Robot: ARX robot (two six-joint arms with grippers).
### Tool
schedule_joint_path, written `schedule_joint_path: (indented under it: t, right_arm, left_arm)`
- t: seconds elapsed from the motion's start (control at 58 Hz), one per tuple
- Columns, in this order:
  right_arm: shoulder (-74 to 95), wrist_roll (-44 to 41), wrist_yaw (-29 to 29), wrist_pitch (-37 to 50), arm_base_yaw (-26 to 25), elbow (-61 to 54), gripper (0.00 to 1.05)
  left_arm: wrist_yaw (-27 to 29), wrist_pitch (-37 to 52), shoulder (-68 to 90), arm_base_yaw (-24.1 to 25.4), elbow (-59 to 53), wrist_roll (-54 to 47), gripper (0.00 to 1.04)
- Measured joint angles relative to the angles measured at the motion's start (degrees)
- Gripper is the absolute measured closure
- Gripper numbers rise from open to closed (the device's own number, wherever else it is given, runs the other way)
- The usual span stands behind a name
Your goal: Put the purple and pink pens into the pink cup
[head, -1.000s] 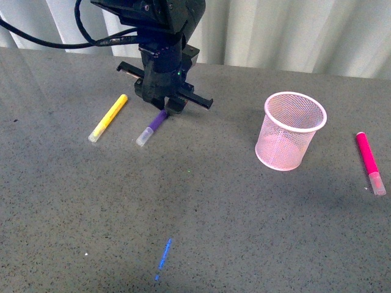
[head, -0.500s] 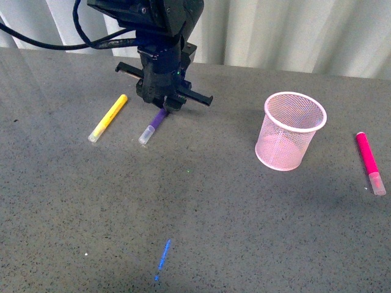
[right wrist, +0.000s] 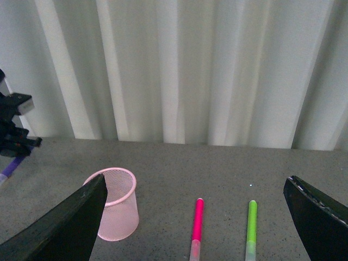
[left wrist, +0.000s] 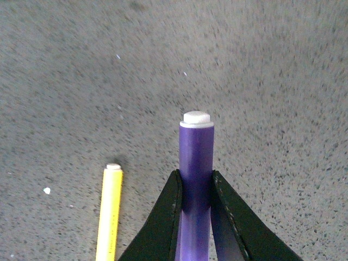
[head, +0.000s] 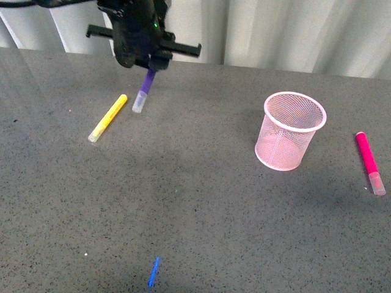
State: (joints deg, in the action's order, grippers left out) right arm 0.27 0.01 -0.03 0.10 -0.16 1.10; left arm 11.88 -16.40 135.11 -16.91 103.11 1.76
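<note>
Four pens, purple (head: 144, 90), pink (head: 367, 156), yellow (head: 108, 117), green (right wrist: 251, 224), one pink cup (head: 286, 145)

Your left arm's black gripper (head: 150, 66) hangs at the far left, well off the table, pointing down. Its 2 black fingers (left wrist: 169, 209) are clamped on the dark purple pen with a clear cap (head: 144, 89), which dangles tilted. Your right gripper (right wrist: 196, 180) shows only in its wrist view, its 2 dark fingers (right wrist: 65, 228) spread wide apart.
</note>
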Motion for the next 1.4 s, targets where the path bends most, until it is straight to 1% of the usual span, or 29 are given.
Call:
schedule_joint_path:
  t: [0.103, 0.207, 0.31, 0.328, 0.466, 0.552, 0.759, 1.0, 1.138, 1.397]
  right_arm:
    - [0.0, 0.0, 0.0, 0.0, 0.0, 0.0, 0.07]
    - [0.0, 0.0, 0.0, 0.0, 0.0, 0.0, 0.07]
    - [0.0, 0.0, 0.0, 0.0, 0.0, 0.0, 0.07]
    - [0.0, 0.0, 0.0, 0.0, 0.0, 0.0, 0.07]
    - [0.0, 0.0, 0.0, 0.0, 0.0, 0.0, 0.07]
    - [0.0, 0.0, 0.0, 0.0, 0.0, 0.0, 0.07]
    - [0.0, 0.0, 0.0, 0.0, 0.0, 0.0, 0.07]
    - [0.0, 0.0, 0.0, 0.0, 0.0, 0.0, 0.07]
    - [0.0, 0.0, 0.0, 0.0, 0.0, 0.0, 0.07]
    - [0.0, 0.0, 0.0, 0.0, 0.0, 0.0, 0.07]
  left_arm:
    - [-2.5, 7.3, -4.7, 1.4, -5.7, 0.4, 0.93]
    - [-4.6, 14.7, -10.0, 2.8, -12.0, 3.0, 0.93]
    - [-7.3, 24.7, -15.4, 3.7, -18.9, 7.1, 0.93]
    - [-7.6, 27.6, -16.7, 3.7, -20.8, 7.8, 0.93]
    - [-7.6, 40.1, -21.2, 3.2, -28.9, 12.1, 0.93]
    - [-6.7, 48.0, -22.1, 1.8, -33.7, 14.1, 0.93]
    - [-5.3, 58.4, -22.0, -2.1, -38.8, 19.4, 0.93]
    - [-3.5, 65.9, -20.0, -6.8, -39.8, 24.0, 0.93]
    - [-1.0, 72.3, -18.1, -9.8, -41.4, 27.3, 0.93]
    - [3.0, 79.0, -16.2, -14.0, -44.6, 34.5, 0.93]
